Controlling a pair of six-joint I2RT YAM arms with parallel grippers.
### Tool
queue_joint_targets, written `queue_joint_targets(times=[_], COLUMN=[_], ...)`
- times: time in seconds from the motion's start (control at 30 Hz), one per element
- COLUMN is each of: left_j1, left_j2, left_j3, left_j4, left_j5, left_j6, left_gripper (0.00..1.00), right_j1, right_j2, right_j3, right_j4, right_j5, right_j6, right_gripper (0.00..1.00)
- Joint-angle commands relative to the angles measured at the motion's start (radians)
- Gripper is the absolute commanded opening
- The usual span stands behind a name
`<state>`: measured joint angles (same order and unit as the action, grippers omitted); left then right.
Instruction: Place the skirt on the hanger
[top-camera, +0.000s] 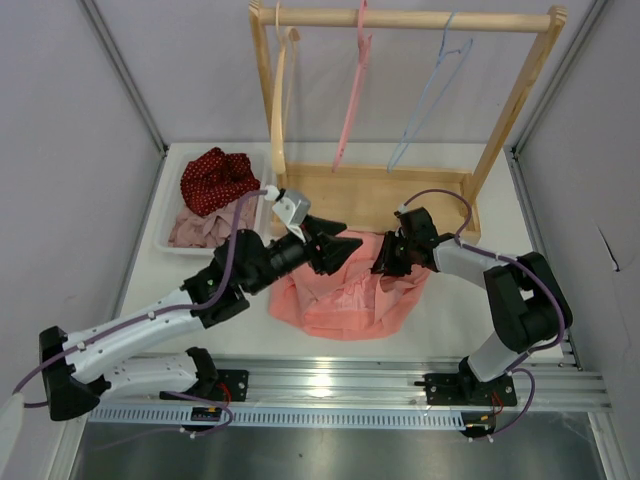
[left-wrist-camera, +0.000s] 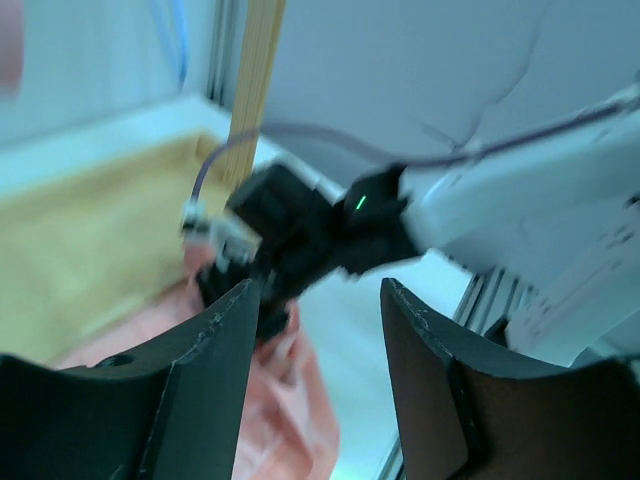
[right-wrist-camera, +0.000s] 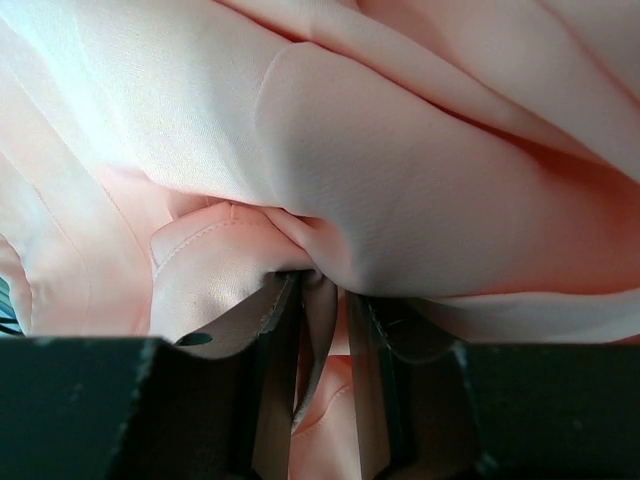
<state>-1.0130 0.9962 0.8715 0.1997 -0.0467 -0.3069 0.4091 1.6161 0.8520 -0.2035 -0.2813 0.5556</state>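
Observation:
The salmon-pink skirt (top-camera: 340, 295) lies bunched on the table in front of the wooden rack. My right gripper (top-camera: 388, 262) is shut on a fold of the skirt (right-wrist-camera: 330, 200) at its upper right edge; the fabric fills the right wrist view and runs between the jaws. My left gripper (top-camera: 345, 250) is open and empty, held high above the skirt's upper left part, pointing at the right gripper; the skirt also shows in the left wrist view (left-wrist-camera: 280, 420). The pale blue hanger (top-camera: 430, 95) hangs at the right of the rack's rail.
A wooden rack (top-camera: 400, 20) stands at the back, with a pink hanger (top-camera: 352, 90) in the middle and a wooden hanger (top-camera: 280, 90) at the left. A white tray (top-camera: 165, 235) at the left holds a red dotted cloth (top-camera: 215, 178) and a mauve-pink cloth (top-camera: 205, 230).

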Motion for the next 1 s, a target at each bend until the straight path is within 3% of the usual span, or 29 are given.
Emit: queue_joint_targets(times=[0.0, 0.33, 0.57, 0.63, 0.97], left_j1=[-0.05, -0.045, 0.033, 0.048, 0.094], left_j2=[0.103, 0.663, 1.048, 1.09, 1.115], left_j3=[0.242, 0.967, 1.447, 1.498, 1.457], left_j4=[-0.072, -0.132, -0.158, -0.149, -0.095], left_j5=[-0.07, -0.235, -0.278, -0.283, -0.226], left_j6=[0.123, 0.304, 0.374, 0.371, 0.374], left_gripper=[0.58, 0.64, 0.74, 0.74, 0.73], right_j1=[-0.003, -0.003, 0.0, 0.002, 0.005], right_j2=[0.03, 0.048, 0.053, 0.056, 0.09], right_j3=[0.021, 0.027, 0.019, 0.019, 0.018], right_j4=[-0.008, -0.007, -0.004, 0.001, 0.026], right_j5=[0.024, 0.002, -0.007, -0.015, -0.041], right_j6=[-0.031, -0.04, -0.042, -0.042, -0.052], right_gripper=[0.29, 0.27, 0.26, 0.26, 0.25])
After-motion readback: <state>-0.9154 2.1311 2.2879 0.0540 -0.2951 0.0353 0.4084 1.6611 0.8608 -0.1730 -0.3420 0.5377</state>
